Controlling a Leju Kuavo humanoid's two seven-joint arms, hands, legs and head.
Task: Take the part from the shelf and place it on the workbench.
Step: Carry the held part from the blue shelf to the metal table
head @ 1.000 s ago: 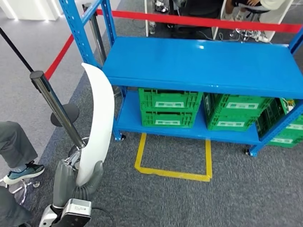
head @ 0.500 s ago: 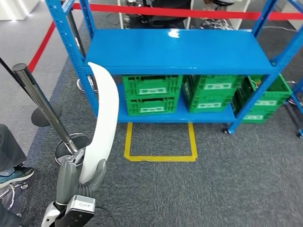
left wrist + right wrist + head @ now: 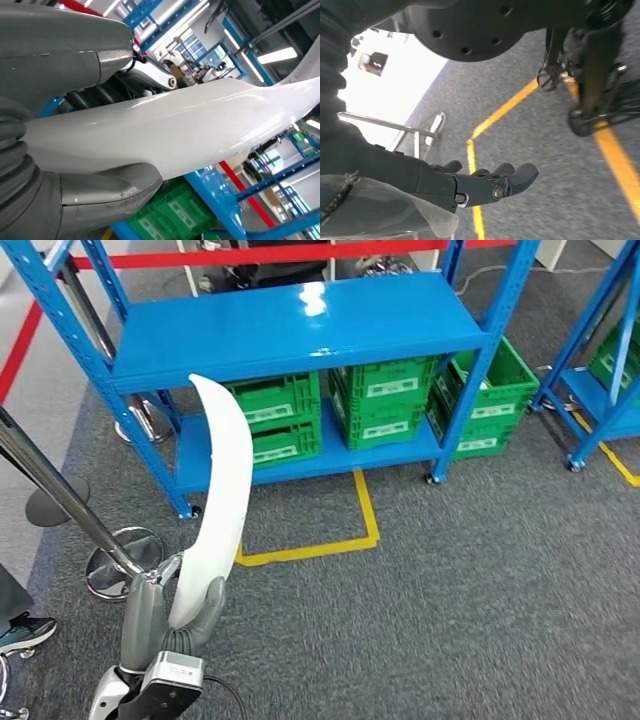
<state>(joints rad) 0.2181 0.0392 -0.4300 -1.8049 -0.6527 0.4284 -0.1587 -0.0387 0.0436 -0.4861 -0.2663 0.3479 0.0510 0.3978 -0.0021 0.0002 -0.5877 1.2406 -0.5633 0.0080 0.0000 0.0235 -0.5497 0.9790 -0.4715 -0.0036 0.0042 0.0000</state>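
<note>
1. In the head view the left hand sat at the lower left of the frame, its grey thumb and fingers clasped around the lower end of the part.
2. The part was a long, curved, glossy white panel that rose from the hand toward the upper left-centre of the frame, its pointed tip overlapping the edge of the shelf.
3. In the left wrist view the part ran across the middle of the frame, gripped between the thick grey thumb below it and the fingers above it.
4. The shelf was a blue metal rack across the top of the head view, with green crates on its lower level.
5. Yellow floor tape marked a rectangle on the grey carpet in front of the rack.
6. A chrome barrier post slanted along the left edge.
7. A person's shoe showed at the lower left edge.
8. In the right wrist view the right hand hung over the carpet with its dark fingers extended and apart, holding nothing.
</note>
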